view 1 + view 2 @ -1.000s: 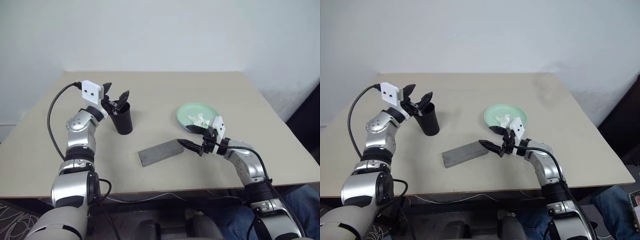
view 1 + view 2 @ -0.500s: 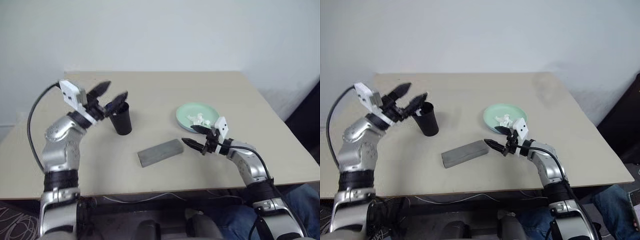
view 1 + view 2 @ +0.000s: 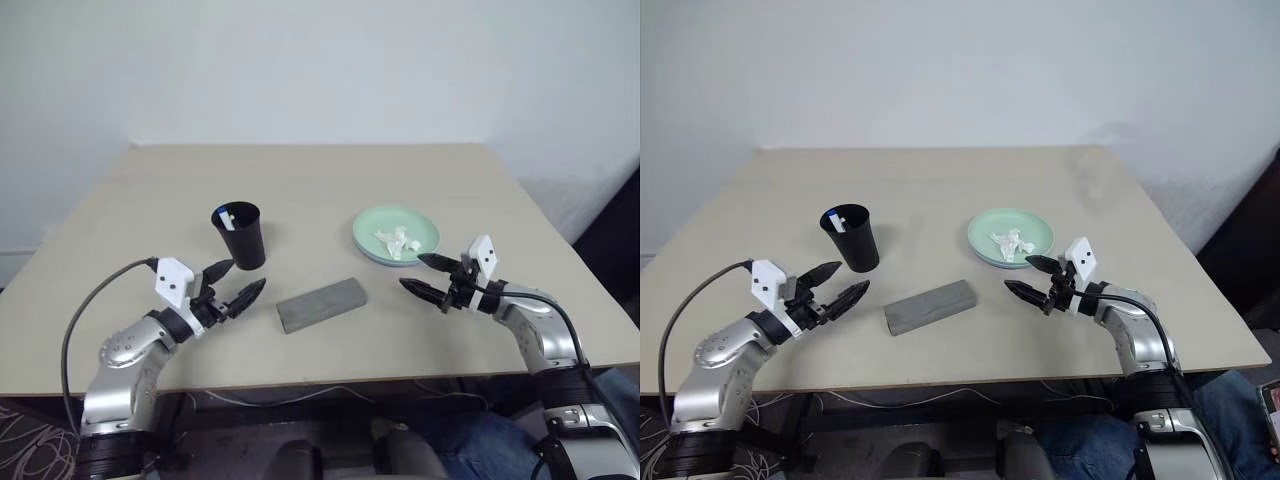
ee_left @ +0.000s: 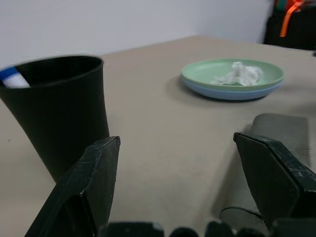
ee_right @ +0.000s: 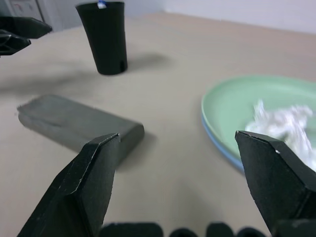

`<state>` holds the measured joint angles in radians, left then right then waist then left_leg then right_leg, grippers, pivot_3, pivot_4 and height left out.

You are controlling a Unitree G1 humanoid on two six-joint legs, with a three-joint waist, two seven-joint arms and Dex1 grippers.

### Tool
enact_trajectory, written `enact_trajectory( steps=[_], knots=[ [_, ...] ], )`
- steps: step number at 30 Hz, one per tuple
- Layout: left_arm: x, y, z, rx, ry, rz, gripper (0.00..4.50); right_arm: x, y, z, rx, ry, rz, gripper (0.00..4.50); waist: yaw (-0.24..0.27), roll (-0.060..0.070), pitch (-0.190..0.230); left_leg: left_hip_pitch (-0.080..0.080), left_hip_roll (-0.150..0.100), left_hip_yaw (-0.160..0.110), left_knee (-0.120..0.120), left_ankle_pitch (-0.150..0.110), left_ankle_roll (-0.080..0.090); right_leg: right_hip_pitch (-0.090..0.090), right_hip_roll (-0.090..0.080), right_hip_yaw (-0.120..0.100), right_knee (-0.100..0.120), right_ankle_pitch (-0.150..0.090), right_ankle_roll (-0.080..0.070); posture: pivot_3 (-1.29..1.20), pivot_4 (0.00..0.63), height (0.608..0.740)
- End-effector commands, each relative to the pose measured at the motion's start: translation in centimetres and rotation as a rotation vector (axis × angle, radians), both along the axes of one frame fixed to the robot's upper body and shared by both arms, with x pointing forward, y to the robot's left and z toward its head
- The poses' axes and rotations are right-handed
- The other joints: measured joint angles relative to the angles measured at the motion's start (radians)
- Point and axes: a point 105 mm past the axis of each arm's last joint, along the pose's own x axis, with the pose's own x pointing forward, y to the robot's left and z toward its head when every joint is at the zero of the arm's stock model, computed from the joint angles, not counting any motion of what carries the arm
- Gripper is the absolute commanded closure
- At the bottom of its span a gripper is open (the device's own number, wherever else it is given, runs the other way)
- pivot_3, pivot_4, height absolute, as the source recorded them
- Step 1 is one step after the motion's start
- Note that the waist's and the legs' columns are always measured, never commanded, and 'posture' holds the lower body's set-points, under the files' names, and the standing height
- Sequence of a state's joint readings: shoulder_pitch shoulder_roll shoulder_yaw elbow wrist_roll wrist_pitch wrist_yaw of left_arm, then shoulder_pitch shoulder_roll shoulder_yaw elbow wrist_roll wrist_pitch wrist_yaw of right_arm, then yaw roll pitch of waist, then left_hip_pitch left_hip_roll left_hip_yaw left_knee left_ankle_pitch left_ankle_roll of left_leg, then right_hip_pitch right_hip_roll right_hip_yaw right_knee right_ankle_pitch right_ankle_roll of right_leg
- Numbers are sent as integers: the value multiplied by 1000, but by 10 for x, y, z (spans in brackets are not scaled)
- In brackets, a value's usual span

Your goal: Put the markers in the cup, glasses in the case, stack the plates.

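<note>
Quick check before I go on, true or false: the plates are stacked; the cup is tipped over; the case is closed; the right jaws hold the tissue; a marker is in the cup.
1. The green plate sits on the blue plate. True.
2. The cup is tipped over. False: it stands upright.
3. The case lies closed on the table. True.
4. The right gripper holds the tissue. False: its jaws are open and empty; the tissue lies on the green plate.
5. A blue-capped marker is in the cup. True.
6. The left gripper grips the cup. False: it is open, apart from the cup.
</note>
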<state>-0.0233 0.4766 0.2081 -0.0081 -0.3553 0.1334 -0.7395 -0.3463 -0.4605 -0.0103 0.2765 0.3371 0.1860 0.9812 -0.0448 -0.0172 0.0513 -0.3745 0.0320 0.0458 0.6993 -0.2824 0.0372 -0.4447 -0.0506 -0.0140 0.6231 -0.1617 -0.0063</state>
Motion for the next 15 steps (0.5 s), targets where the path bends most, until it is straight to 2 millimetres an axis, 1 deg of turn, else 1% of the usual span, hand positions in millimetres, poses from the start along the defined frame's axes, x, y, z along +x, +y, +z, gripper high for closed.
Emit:
enact_trajectory(
  steps=[1,3,5,10,15],
  knots=[
    [5,3,3,45,-58,40,616,5,-15,16,-3,-68,-34,434,0,0,0,-1,0,0,0,0,0,0,0,0,0,0,0,0,0,721],
    [5,8,0,37,-67,77,616,4,-18,11,-9,-61,-56,434,0,0,0,-1,0,0,0,0,0,-1,0,0,0,0,0,0,0,721],
    [5,8,-3,35,-70,102,616,2,-21,6,-13,-48,-68,434,0,0,0,-1,0,0,0,0,0,-1,0,0,0,0,0,0,0,721],
    [2,2,-4,22,-77,125,616,-2,-23,1,-24,-30,-62,434,0,0,0,-1,0,0,0,0,0,-1,0,0,0,0,0,0,0,721],
    [-2,-8,-3,18,-86,135,616,3,-18,5,-33,-31,-47,434,0,0,0,-1,0,-1,0,0,0,-1,0,1,0,0,0,0,0,721]
  ],
)
